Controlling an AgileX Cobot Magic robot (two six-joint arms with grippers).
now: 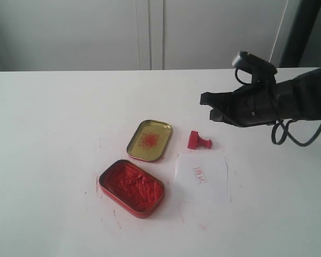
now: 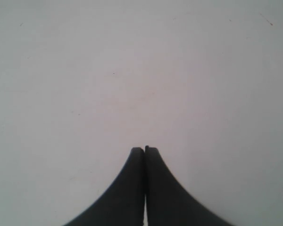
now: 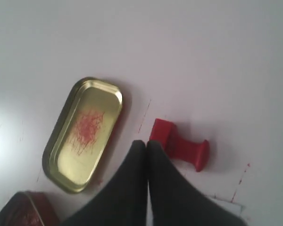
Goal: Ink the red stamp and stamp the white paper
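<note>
The black right arm point(image 1: 305, 99) stretches in from the right side. The right pincer point(image 3: 146, 142) is closed, holding nothing. The left pincer point(image 2: 145, 149) is closed too, its fingers touching.

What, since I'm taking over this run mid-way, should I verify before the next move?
1. Red stamp free to grasp: ok, it lies on its side just off the white paper, with nothing holding it.
2. Right gripper open for a pick: not ok, it is shut.
3. Print on the paper: ok, a red stamp mark shows.
4. Red ink tin uncovered: ok, its gold lid lies apart from it.
5. Left gripper out of the way: ok, shut, with only tabletop in its view.
6. Ink on the stamp's face: cannot tell.
</note>
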